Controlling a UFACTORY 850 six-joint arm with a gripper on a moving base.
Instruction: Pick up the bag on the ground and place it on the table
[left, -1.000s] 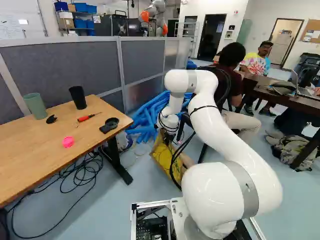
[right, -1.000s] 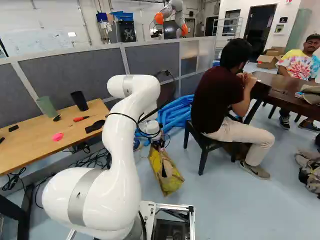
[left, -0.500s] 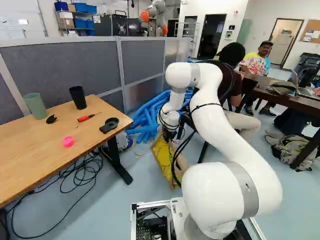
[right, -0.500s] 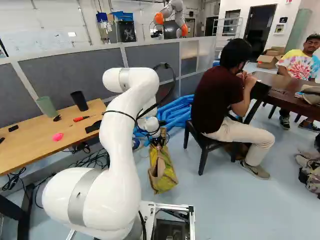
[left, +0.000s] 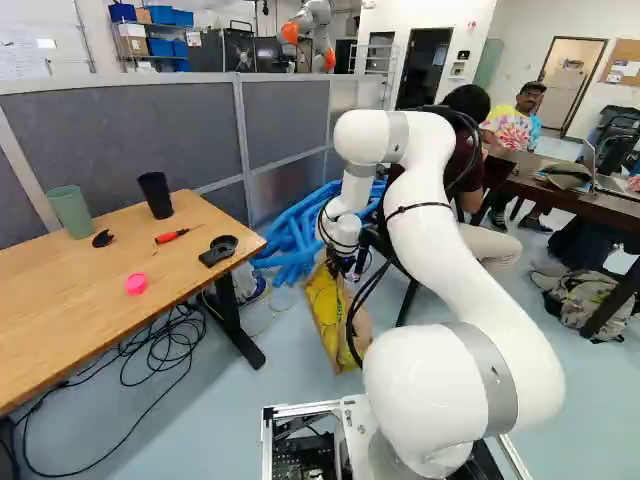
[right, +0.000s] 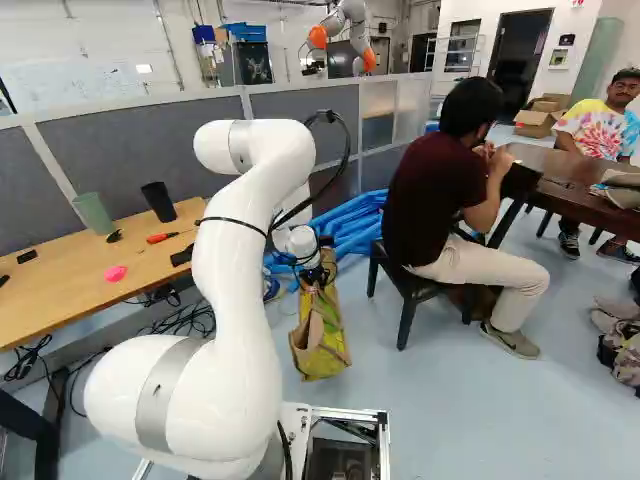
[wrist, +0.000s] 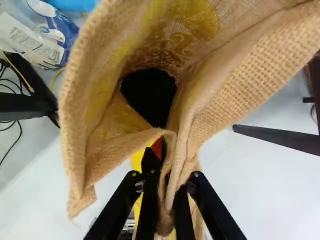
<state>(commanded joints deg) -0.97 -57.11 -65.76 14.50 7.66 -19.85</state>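
Gripper: your one gripper (right: 318, 282) has two fingers, drawn nearly together; in the wrist view they pinch one gathered fold of burlap between them.
Burlap bag: one, yellow and tan (right: 322, 345), in your gripper's hold by its rim, mouth open toward the wrist camera. It hangs below tabletop height, apart from the wooden table; you cannot tell whether its bottom touches the floor. One black shape (wrist: 149, 95) shows inside.
Tables: two, one wooden (left: 60, 310) at the left of the left base view, one dark (left: 622, 208) at its right.
Tumblers: two on the wooden table, one green (left: 70, 213), one black (left: 155, 195), both upright.
Red-handled screwdriver: one (left: 178, 235), lying on that table.
Pink round item: one (left: 136, 284), near the table's front edge.
Small black items: four on the wood in the right base view; two of them show in the left base view, one small piece (left: 103, 238) and one larger item with a round part (left: 219, 250).
Blue foam tubes: several in one heap (left: 290, 235) beyond the bag, overlapping too much for you to count.
Chair: one black (right: 406, 295), right of the bag in the right base view.
Laptop: one on the dark table (left: 590, 160).
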